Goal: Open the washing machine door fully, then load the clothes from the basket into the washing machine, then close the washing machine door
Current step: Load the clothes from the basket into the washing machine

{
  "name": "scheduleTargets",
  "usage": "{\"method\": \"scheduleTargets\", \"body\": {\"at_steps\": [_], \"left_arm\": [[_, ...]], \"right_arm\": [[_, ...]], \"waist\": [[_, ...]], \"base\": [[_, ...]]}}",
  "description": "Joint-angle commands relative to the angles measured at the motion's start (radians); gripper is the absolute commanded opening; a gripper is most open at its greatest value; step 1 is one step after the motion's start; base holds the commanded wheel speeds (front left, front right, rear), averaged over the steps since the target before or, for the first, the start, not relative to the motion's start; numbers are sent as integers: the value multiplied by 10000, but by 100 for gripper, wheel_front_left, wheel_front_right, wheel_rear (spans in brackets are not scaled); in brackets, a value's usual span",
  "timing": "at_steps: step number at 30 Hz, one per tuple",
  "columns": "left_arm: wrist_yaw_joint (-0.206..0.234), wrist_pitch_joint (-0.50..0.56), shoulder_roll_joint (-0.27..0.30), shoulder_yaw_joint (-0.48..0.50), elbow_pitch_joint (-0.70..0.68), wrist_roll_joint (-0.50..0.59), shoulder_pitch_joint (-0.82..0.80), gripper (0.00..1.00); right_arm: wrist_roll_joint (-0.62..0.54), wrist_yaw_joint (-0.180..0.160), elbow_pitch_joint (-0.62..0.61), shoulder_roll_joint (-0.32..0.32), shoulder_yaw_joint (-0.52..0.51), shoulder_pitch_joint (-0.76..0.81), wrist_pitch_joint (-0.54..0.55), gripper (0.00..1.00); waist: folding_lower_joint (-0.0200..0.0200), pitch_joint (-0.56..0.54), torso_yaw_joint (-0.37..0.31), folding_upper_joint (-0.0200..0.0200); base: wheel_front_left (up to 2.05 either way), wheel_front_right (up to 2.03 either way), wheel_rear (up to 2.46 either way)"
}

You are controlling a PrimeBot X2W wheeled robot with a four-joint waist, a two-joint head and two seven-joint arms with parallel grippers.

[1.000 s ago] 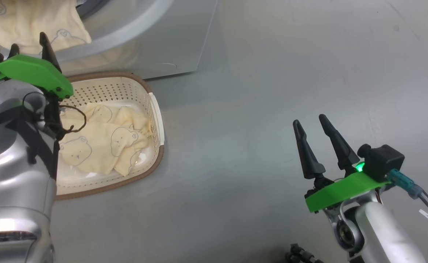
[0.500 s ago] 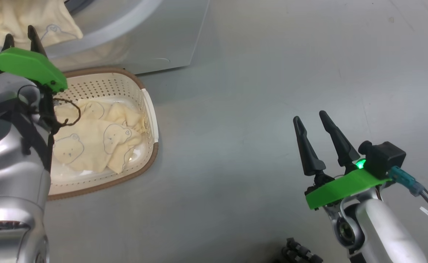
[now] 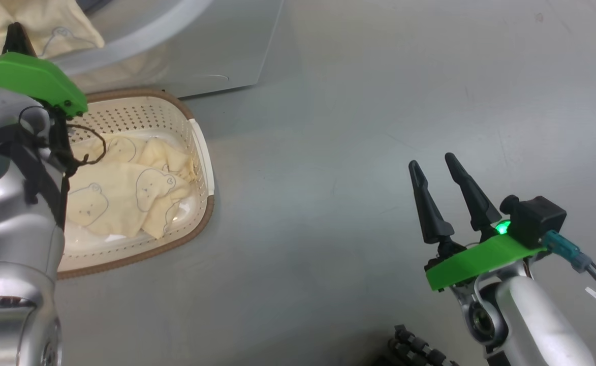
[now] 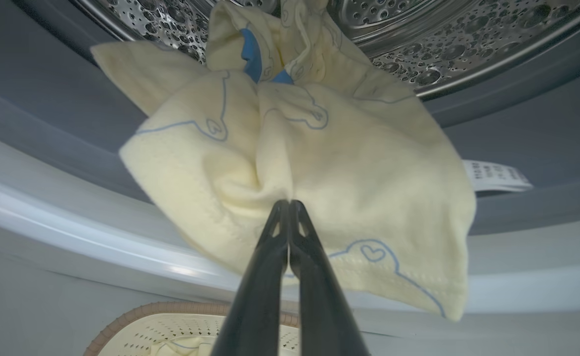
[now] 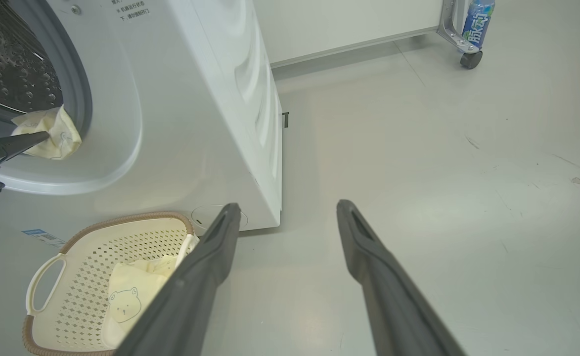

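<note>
left wrist view: soft cream clothes [image 4: 369, 173] spill from perforated drum [image 4: 443, 54].

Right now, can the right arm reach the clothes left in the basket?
Probably yes. The right hand hangs open over the floor, with nothing between it and the basket, whose top is open; the clothes lie loose inside.
</note>
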Motion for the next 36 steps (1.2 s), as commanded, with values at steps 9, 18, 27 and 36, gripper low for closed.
{"method": "scheduleTargets", "body": {"at_steps": [9, 18, 27, 36], "left_arm": [[74, -236, 426, -73, 1, 87, -363, 0], [32, -343, 444, -164, 67, 21, -487, 0], [74, -432, 493, -253, -184, 27, -640, 0], [272, -455, 688, -346, -458, 123, -959, 0]], "right_arm": [[36, -29, -271, -108, 154, -138, -65, 100], [54, -29, -275, -90, 206, -141, -65, 100], [53, -29, -262, -67, 244, -136, -65, 100], [93, -29, -269, -53, 300, -106, -65, 100]], "waist": [[-1, -1, 84, 0], [-1, -15, 77, 0], [-1, -11, 29, 0], [-1, 71, -81, 0]], "base": [[0, 0, 0], [0, 0, 0], [0, 0, 0], [0, 0, 0]]}}
